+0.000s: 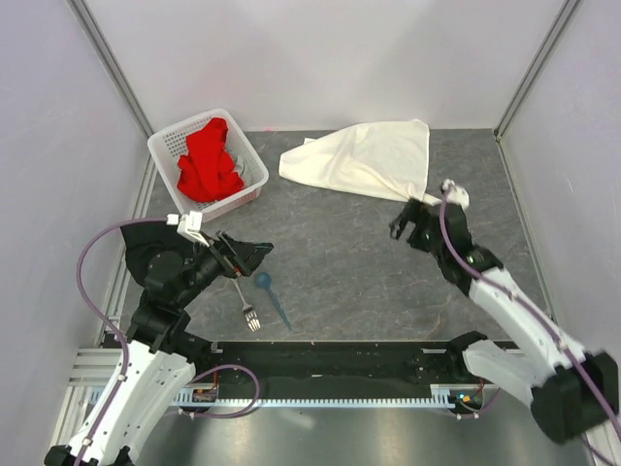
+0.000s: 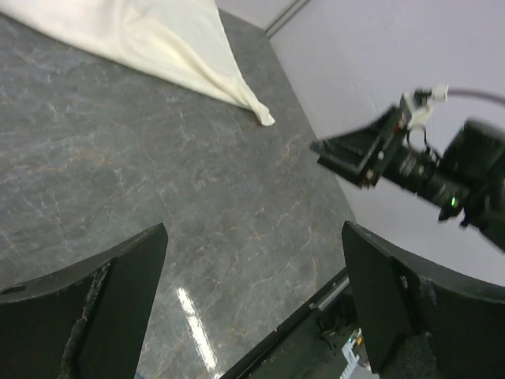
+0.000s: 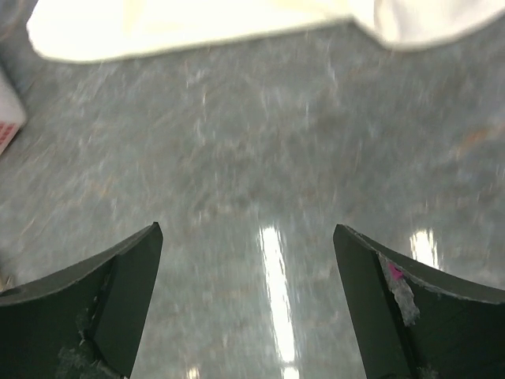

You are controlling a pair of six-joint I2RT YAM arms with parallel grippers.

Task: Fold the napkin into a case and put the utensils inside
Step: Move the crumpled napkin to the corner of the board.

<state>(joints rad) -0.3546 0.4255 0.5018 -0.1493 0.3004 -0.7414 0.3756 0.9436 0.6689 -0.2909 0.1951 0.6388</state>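
Plain napkin [image 1: 364,160] lies rumpled beside white basket [image 1: 165,148].

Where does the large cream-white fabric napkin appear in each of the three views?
Top external: the large cream-white fabric napkin lies at upper centre-right.
Left wrist: it fills the upper left, with a pointed end toward the centre.
Right wrist: it runs along the top edge, blurred.
Shared landmark: the grey marbled tabletop beneath it.

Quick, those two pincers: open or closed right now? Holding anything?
Left pincer: open, holding nothing.
Right pincer: open, holding nothing.
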